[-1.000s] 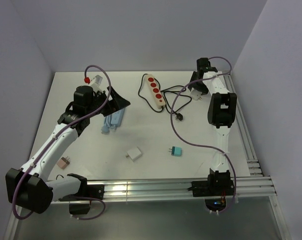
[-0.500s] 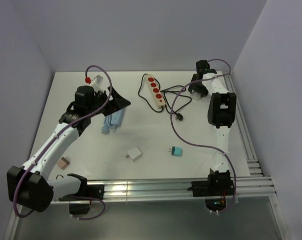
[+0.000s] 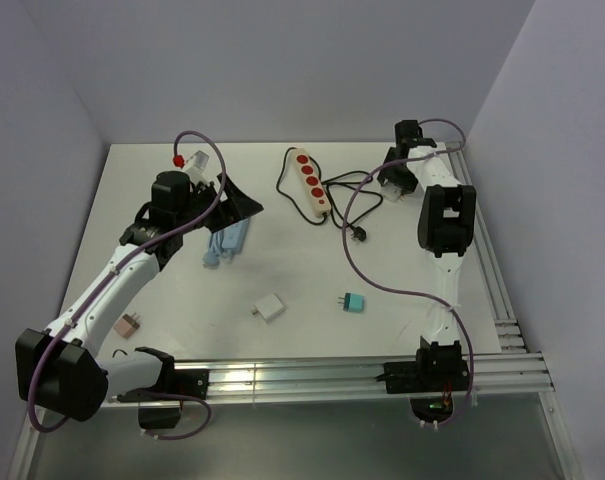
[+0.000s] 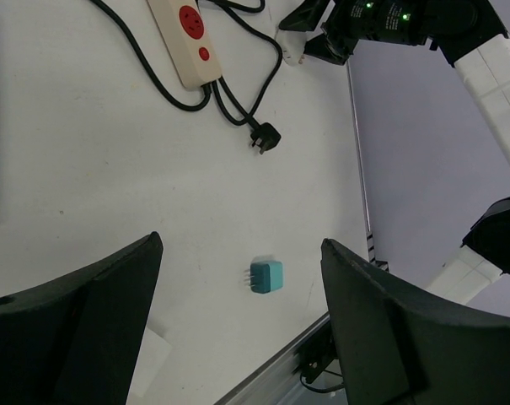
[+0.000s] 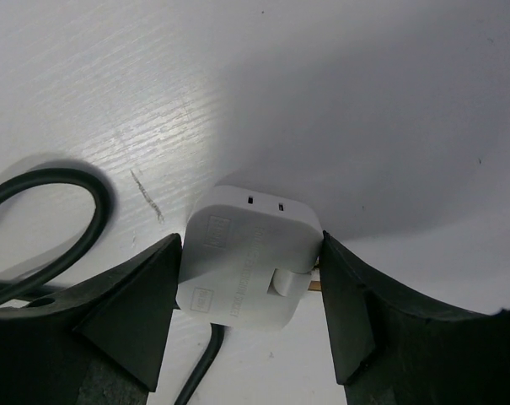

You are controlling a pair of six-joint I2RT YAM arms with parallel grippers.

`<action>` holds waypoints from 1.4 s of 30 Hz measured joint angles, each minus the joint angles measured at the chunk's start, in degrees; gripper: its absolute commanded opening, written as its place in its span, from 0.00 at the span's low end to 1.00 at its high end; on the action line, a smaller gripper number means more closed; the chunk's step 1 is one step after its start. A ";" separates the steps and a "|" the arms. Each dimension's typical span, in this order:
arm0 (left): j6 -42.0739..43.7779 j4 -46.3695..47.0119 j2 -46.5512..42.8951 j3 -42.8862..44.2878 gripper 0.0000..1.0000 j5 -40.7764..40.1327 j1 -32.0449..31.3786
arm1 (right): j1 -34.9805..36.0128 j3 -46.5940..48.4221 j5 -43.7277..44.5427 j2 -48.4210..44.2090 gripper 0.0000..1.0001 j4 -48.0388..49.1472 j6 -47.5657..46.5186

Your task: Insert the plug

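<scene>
Over the last second my right gripper [image 5: 250,257] closed in, jaws now pinching the white square plastic plug adapter [image 5: 242,274]. My left gripper [image 4: 240,253] barely budged, jaws spread wide.

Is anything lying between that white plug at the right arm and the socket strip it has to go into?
Yes. The strip's own black cord lies in loops between the white plug, which the right end effector straddles, and the socket strip. Nothing else visible is in the way.
</scene>
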 measured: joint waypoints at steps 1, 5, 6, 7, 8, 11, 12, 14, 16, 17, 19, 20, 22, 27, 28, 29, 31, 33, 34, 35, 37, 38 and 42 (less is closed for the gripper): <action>-0.07 -0.02 0.13 0.11 0.82 0.20 0.00 | -0.02 -0.48 -0.09 -0.50 0.19 0.07 0.63; -0.79 0.00 0.39 0.66 0.81 0.63 0.00 | -0.02 -2.01 -1.22 -3.89 0.07 0.42 3.39; -1.05 0.00 0.39 0.74 0.81 0.76 0.00 | -0.02 -2.32 -1.60 -4.98 0.04 0.59 3.98; -1.42 0.07 0.39 0.79 0.81 0.92 0.00 | -0.02 -2.60 -2.03 -6.32 0.01 0.81 4.68; -1.81 0.07 0.39 0.81 0.81 1.01 0.00 | -0.02 -2.84 -2.43 -7.58 0.01 1.05 5.35; -2.91 0.07 0.33 0.81 0.81 1.33 0.00 | -0.02 -5.16 -3.76 -11.82 0.00 3.23 7.37; -3.23 0.07 0.24 0.79 0.81 1.42 0.00 | -0.02 -6.25 -4.04 -13.00 0.00 3.67 7.93; -3.56 0.09 0.09 0.79 0.82 1.46 -0.07 | -0.02 -8.48 -4.68 -15.17 0.00 4.00 9.18; -3.89 0.11 -0.02 0.79 0.83 1.42 -0.33 | -0.02 -10.49 -6.14 -16.44 0.00 4.33 10.82; -3.91 0.20 -0.02 0.83 0.83 1.40 -0.61 | -0.02 -11.74 -7.08 -17.07 0.00 4.70 11.65; -3.89 0.02 0.26 1.22 0.85 1.03 -1.60 | 0.13 -15.69 -9.27 -18.84 0.00 4.79 13.94; -3.87 -0.07 0.70 1.95 0.86 0.55 -2.58 | 0.33 -18.27 -10.47 -20.26 0.00 4.90 15.30; -3.76 -0.28 1.97 3.85 0.87 -0.52 -4.83 | 0.98 -22.82 -12.57 -23.32 0.00 3.96 18.10; -3.19 -0.13 4.96 8.37 0.88 -5.05 -11.78 | 5.97 -31.45 -19.04 -34.62 0.00 4.00 25.49; -3.15 -0.07 5.22 8.74 0.88 -5.81 -13.03 | 7.34 -32.54 -20.20 -37.03 0.00 3.96 26.69; -3.02 0.02 5.51 9.03 0.88 -6.34 -14.25 | 9.27 -33.46 -21.53 -39.98 0.00 3.87 28.09; -2.89 0.00 6.05 9.49 0.87 -7.28 -15.72 | 13.09 -34.34 -23.58 -44.52 0.00 4.07 30.10; -2.80 0.02 6.91 10.10 0.85 -7.89 -16.61 | 17.03 -35.17 -25.29 -48.41 0.00 4.72 32.13; -2.80 0.04 7.19 10.29 0.85 -8.17 -16.85 | 18.97 -35.85 -25.86 -50.14 0.00 5.14 33.05; -2.80 0.04 7.52 10.38 0.85 -8.52 -17.07 | 21.11 -36.81 -26.64 -52.09 0.00 5.44 34.16; -2.78 0.02 7.82 10.38 0.84 -9.16 -17.49 | 24.37 -37.94 -27.98 -54.75 0.00 5.33 35.76; -2.78 0.02 7.85 10.38 0.84 -9.42 -17.64 | 25.44 -38.16 -28.22 -55.54 0.00 5.20 36.39; -2.80 0.96 7.69 10.29 0.84 -10.54 -18.56 | 26.80 -38.45 -28.61 -56.46 0.00 5.11 37.70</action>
